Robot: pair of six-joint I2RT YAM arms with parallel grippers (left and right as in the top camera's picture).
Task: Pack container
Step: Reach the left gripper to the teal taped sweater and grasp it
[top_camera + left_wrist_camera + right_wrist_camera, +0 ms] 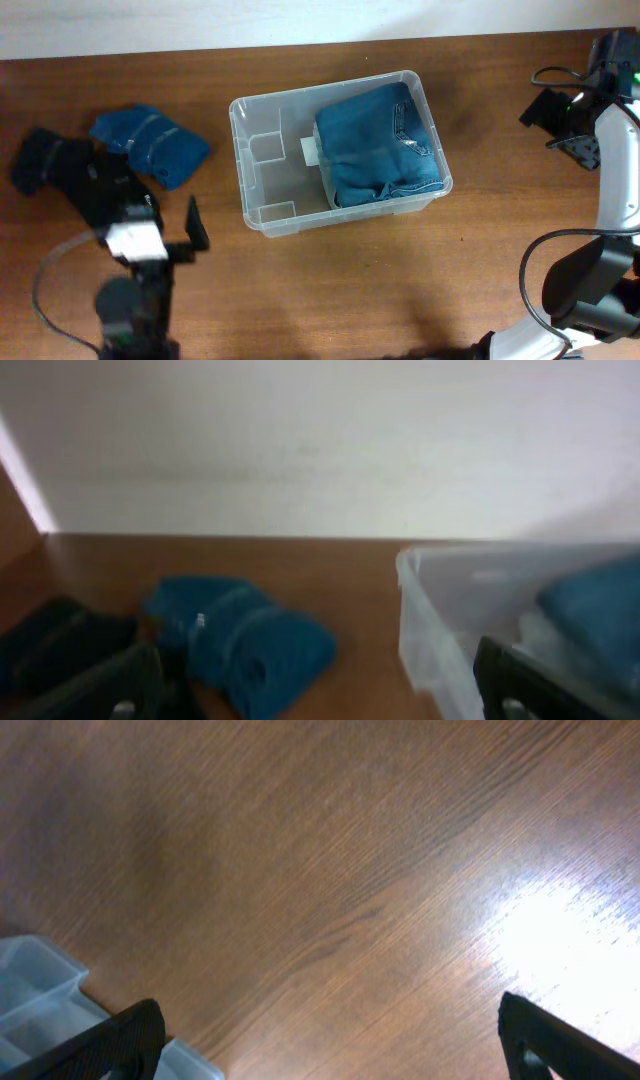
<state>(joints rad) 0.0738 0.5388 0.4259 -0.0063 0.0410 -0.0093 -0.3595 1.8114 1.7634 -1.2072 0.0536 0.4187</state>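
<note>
Place: a robot lab or test bench, by every sign.
Machines: two robot arms work at one table [350, 290], the left arm [130, 250] at the near left and the right arm [620, 170] along the right edge, with loose cables [570, 234] looping by them.
Surface: plain brown wood grain, with a lamp glare in the right wrist view.
Backdrop: a blank white wall [300, 20] runs along the far edge.
Props: a clear container [270, 180] in the middle holds folded jeans [375, 140]; a folded blue cloth [150, 145] and a black cloth [45, 160] lie at the left, like laid-out test items.
</note>
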